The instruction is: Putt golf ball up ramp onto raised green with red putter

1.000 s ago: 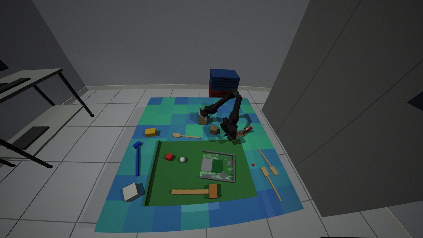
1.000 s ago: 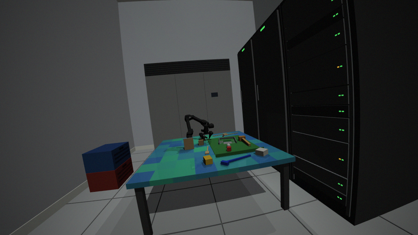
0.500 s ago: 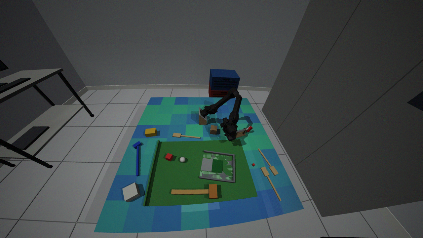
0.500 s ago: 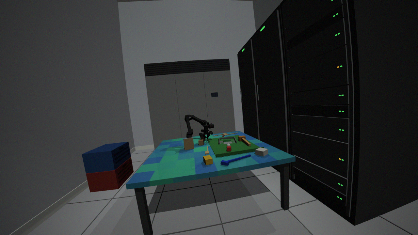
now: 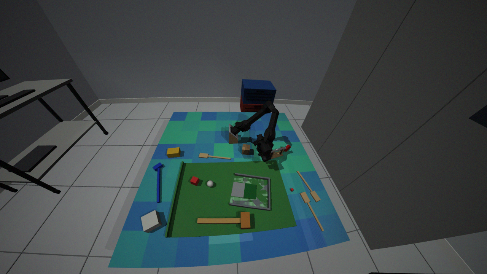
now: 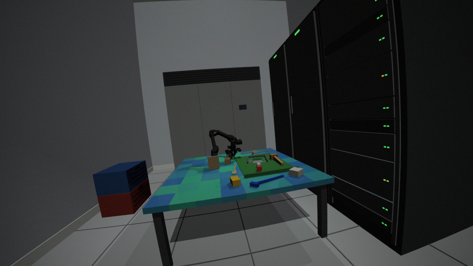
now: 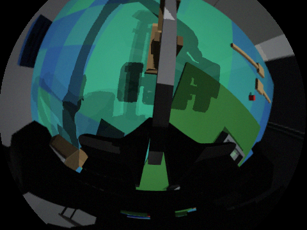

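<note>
The red putter has a red head [image 5: 287, 147] and a grey shaft [image 5: 279, 150] [image 7: 167, 61] with a dark grip. My gripper [image 5: 267, 158] [image 7: 156, 121] is shut on the dark grip. The shaft lies over a small wooden stand [image 5: 277, 155] [image 7: 151, 65]; whether they touch is unclear. The white golf ball [image 5: 210, 183] [image 6: 258, 164] sits on the green mat [image 5: 214, 204] [image 6: 248, 171], left of the grey ramp [image 5: 237, 190] in the top view. The raised green [image 5: 250, 191] adjoins the ramp inside a grey border [image 5: 270, 194].
A red cube [image 5: 194, 180] [image 6: 258, 168] is beside the ball. An orange mallet [image 5: 245, 220] lies on the mat. A wooden block [image 5: 245, 149] [image 6: 227, 161] and an upright panel [image 5: 233, 138] [image 6: 213, 162] stand near the arm. Around the mat are a blue club [image 5: 158, 185], a yellow block [image 5: 173, 152] and a white block [image 5: 150, 220].
</note>
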`<state>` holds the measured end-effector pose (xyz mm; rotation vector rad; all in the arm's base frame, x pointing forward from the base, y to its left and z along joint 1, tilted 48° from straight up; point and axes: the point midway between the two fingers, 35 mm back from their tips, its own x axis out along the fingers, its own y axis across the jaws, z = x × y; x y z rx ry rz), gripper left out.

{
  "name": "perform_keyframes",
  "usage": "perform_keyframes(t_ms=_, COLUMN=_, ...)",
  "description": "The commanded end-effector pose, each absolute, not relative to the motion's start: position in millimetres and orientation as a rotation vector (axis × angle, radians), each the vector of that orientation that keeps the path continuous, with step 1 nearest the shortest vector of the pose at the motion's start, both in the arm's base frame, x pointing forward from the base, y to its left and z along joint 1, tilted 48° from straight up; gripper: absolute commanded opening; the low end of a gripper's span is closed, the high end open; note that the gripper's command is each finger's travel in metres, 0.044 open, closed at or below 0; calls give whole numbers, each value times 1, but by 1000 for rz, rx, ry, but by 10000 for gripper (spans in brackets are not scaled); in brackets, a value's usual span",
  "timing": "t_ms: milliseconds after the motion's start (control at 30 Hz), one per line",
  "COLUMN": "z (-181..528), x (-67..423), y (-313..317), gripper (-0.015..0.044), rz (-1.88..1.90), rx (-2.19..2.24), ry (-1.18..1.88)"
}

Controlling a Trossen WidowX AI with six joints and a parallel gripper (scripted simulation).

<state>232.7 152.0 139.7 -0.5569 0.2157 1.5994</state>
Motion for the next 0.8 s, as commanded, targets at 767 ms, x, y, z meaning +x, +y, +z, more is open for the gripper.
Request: perform_keyframes(t_ms=767, z=189, x=233, y=85, gripper=0, rz=1569, rx=-522, ry=266)
